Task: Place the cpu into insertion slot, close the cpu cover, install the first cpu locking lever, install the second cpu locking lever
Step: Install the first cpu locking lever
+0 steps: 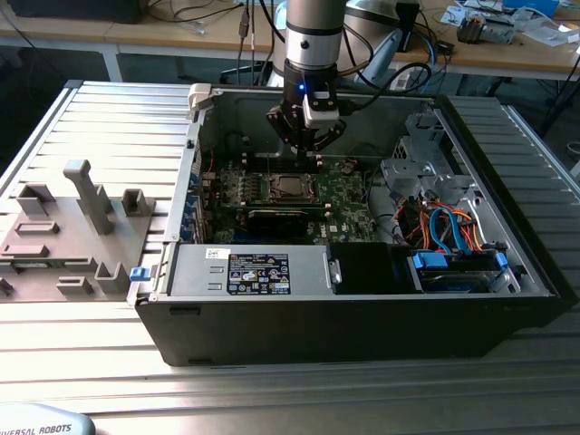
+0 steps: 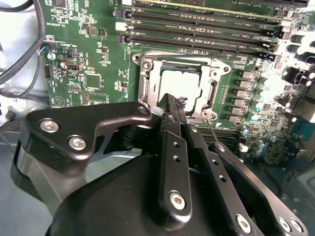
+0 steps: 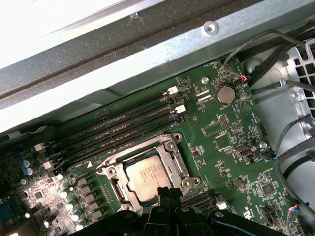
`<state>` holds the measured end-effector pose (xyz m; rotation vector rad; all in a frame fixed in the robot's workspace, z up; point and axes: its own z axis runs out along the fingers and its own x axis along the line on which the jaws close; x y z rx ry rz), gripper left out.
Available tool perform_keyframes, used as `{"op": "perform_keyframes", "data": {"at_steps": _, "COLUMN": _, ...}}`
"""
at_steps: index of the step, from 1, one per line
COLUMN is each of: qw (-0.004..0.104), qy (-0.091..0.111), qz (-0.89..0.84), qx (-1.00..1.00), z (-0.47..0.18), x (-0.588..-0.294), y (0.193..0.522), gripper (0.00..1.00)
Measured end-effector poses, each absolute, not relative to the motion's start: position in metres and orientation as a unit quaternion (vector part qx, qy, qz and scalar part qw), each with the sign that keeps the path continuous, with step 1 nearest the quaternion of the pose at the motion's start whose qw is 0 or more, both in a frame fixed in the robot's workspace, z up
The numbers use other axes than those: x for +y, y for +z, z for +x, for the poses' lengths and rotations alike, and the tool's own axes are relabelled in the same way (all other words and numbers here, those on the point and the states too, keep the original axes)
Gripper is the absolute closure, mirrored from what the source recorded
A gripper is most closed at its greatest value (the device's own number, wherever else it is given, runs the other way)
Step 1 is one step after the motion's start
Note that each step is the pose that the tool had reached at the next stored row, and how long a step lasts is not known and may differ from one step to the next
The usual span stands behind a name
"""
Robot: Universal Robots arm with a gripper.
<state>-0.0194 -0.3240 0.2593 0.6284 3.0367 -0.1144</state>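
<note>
The cpu [image 3: 146, 175] is a small flat square chip with a pale silver-grey metal top that catches the light, and it lies seated flat in the insertion slot [image 3: 114, 183], the square socket on the green motherboard [image 3: 224, 142]. In the second wrist view the same chip [image 2: 178, 83] shows as a bright square inside the socket's frame. The cpu cover [image 3: 173, 153], a thin silver metal frame with a square window, lies down around the chip so that the metal top shows through the window; its screws and corner tabs sit at the frame's edges [image 2: 145, 73]. Just beside the socket run the long black memory slots [image 3: 123, 129], and a round coin cell [image 3: 225, 93] sits farther along the board from it. The motherboard itself lies in the open computer case [image 1: 507, 313], along with bundled blue and orange cables [image 1: 449, 227] and a labelled metal box [image 1: 249, 272] near the case's front wall. The gripper [image 1: 308, 140] hangs directly above the socket inside the case; in the second wrist view its black fingers [image 2: 172, 123] are drawn together at the socket's edge with nothing visibly held.
</note>
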Motion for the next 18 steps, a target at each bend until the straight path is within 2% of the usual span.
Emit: {"op": "perform_keyframes", "data": {"at_steps": 18, "qw": 0.02, "qy": -0.037, "qz": 0.194, "qx": 0.98, "z": -0.0194, "x": -0.324, "y": 0.2593, "gripper": 0.89}}
